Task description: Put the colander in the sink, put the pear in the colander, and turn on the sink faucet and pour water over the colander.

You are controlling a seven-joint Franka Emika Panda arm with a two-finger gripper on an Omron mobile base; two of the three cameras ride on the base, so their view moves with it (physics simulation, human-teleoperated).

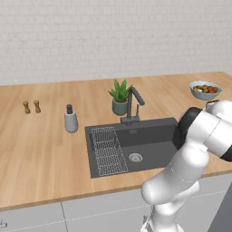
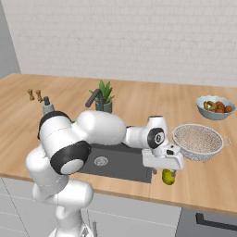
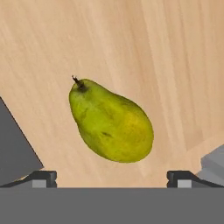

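The yellow-green pear (image 3: pixel 111 124) lies on its side on the wooden counter, just right of the sink's near corner (image 2: pixel 168 178). My gripper (image 3: pixel 112 177) hangs open right above it (image 2: pixel 169 170), one fingertip on each side, not touching the fruit. The wire-mesh colander (image 2: pixel 198 141) stands on the counter a little behind and to the right of the pear. The dark grey sink (image 1: pixel 154 152) has a round silver drain (image 1: pixel 135 157). The slim dark faucet (image 1: pixel 132 103) stands at the sink's back edge with its spout over the basin.
A flat wire rack (image 1: pixel 108 151) lies in the sink's left half. A potted plant (image 1: pixel 120 97) stands behind the faucet, and a soap dispenser (image 1: pixel 70 119) sits left of the sink. The grey-blue fruit bowl (image 2: pixel 215 107) is at the back right. Two small shakers (image 1: pixel 31 107) stand far left.
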